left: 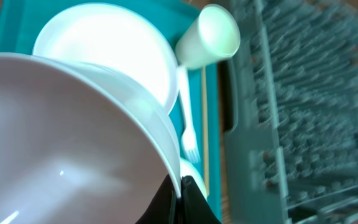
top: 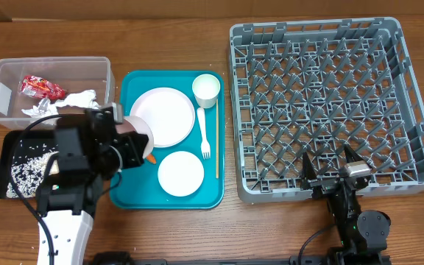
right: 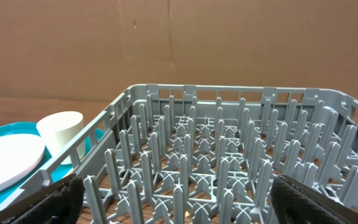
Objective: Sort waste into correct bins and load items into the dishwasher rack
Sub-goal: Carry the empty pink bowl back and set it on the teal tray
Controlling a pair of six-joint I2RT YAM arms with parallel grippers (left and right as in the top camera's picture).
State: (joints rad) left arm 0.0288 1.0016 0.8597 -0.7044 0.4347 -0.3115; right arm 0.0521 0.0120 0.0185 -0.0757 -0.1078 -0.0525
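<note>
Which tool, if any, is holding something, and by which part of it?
The left tool pinches the white bowl by its rim. The right tool is open and holds nothing.

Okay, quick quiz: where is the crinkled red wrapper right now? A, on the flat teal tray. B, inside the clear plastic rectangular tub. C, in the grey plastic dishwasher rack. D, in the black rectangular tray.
B: the overhead view shows the crinkled red wrapper lying inside the clear plastic rectangular tub, next to the crumpled white napkin.
</note>
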